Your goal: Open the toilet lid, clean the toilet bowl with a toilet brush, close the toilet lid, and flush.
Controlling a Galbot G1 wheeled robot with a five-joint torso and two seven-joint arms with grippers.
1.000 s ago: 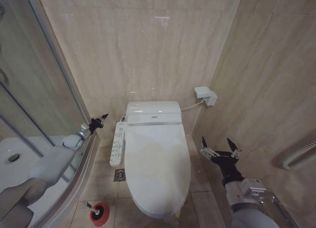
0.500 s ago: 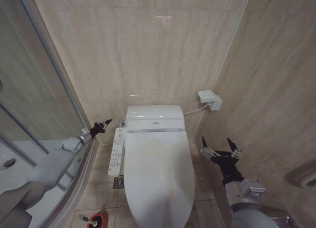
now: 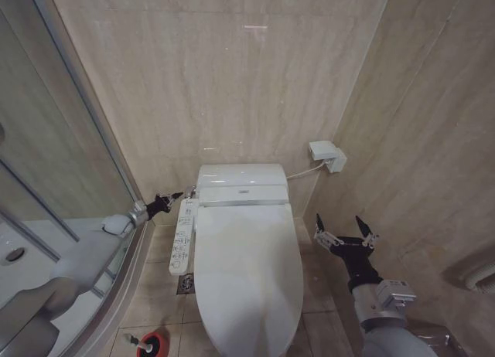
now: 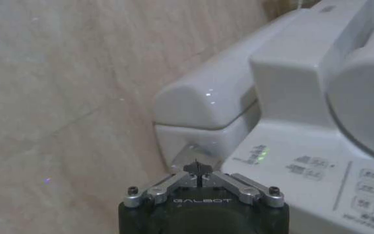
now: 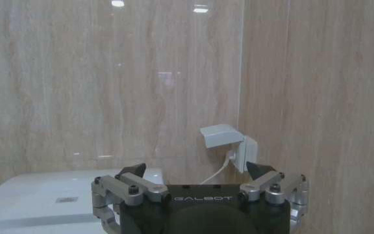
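Large glossy white oval plastic toilet lid (image 3: 246, 283) lies down over the bowl. Left claw (image 3: 176, 195), fingers pinched together, sits by the rear corner near the side control panel (image 3: 182, 236). Right claw (image 3: 346, 235) waits spread wide beside the toilet. To flush well: press squarely, lightly.

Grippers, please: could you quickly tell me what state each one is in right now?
Left gripper: closed, holding nothing, tips beside the toilet's control panel.
Right gripper: open, empty, right of the closed toilet lid.
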